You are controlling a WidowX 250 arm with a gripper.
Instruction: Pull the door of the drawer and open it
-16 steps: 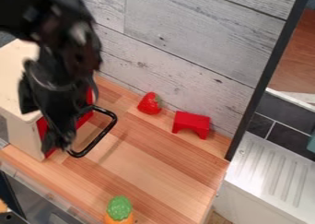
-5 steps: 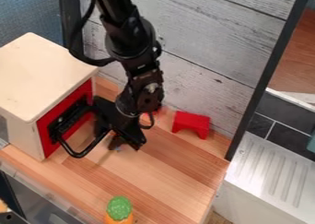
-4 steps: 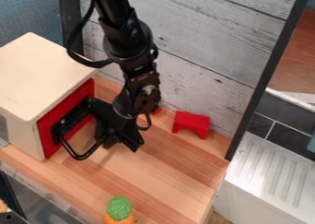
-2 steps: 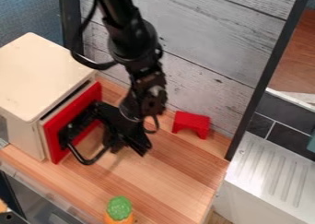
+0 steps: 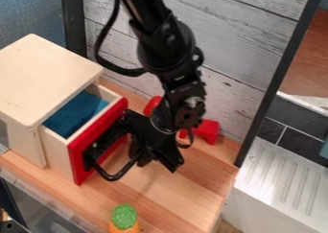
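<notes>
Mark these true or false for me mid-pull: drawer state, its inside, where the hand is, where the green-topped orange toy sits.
1. The drawer stands partly out. True.
2. The drawer's inside is red. False: blue shows inside.
3. The hand is over the counter, beside the black handle. True.
4. The green-topped orange toy is in the drawer. False: the toy is at the counter's near edge.

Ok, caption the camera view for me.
Claw at the handle of an open red-fronted drawer on a wooden counter.
</notes>
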